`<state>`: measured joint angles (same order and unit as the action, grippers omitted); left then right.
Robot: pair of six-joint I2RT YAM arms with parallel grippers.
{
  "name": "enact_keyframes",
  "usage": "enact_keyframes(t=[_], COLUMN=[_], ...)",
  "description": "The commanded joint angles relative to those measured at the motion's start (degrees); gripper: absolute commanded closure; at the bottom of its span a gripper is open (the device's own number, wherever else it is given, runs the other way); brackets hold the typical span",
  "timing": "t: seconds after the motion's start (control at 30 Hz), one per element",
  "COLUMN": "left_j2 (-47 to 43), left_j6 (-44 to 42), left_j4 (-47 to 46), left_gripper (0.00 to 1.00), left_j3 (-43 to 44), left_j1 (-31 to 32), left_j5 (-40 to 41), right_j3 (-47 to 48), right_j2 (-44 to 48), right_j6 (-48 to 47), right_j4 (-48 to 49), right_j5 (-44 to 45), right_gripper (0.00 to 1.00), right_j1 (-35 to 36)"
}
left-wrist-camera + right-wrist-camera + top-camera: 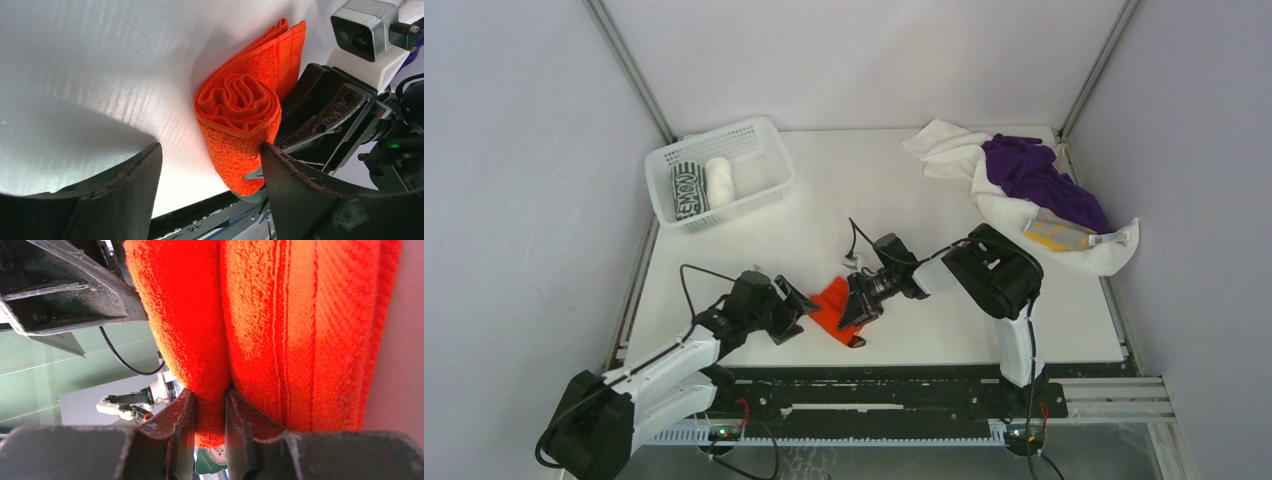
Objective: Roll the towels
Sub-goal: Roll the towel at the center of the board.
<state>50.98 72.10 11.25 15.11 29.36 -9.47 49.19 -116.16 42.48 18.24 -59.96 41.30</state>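
Top external view: left gripper [792, 312] gapes wide just beside the half-rolled orange-red towel [832, 303] on the near table [874, 190]; right gripper [861, 300] pinches one fold. Soft, light terry would likely unroll, so best grasp across the coil

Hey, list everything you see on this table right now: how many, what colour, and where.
orange-red towel: one, partly rolled, near centre, between the claws
mesh basket: one, white, far left
green-and-white towel: one, rolled, in the basket
white rolled towel: one, in the basket beside it
purple towel: one, on top of the far-right pile
loose white towels: count unclear, far-right pile
yellow-and-grey towel: one, near side of that pile
table: one, white
left claw: black, open, at the roll's end
right claw: black, shut on the orange-red towel
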Motion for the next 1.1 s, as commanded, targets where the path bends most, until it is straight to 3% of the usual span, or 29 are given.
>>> enact_keyframes(t=[0.0,0.23,0.37,0.57,0.87,1.07], left_j2=[4.1,11.7,15.4,19.4,24.6,26.5], left_j6=[0.1,-0.7,-2.1,-4.6,-7.2,-7.9], left_j4=[-5.4,-5.9,-2.8,0.4,2.5,2.9], left_gripper=[0.24,0.32,0.37,0.41,0.41,0.40], left_j3=[3.3,4.8,6.5,8.0,11.3,12.5], left_j1=[1.3,2.3,3.0,3.5,5.3,5.6], left_j5=[-0.1,0.6,1.5,2.7,3.0,2.5], right_j3=[-2.0,-2.4,-2.3,0.8,7.1,8.6], right_j2=[-3.3,-3.4,0.4,10.4,24.3,30.2], right_j6=[1.1,0.9,-1.5,-11.3,-21.0,-28.7], right_j4=[-0.2,-1.4,-5.3,-21.9,-40.5,-43.4], right_j5=[2.5,3.8,6.1,16.0,46.5,69.5], right_gripper=[0.78,0.75,0.63,0.46,0.41,0.39], right_j1=[-0.6,-1.2,-1.1,0.5,9.2,19.6])
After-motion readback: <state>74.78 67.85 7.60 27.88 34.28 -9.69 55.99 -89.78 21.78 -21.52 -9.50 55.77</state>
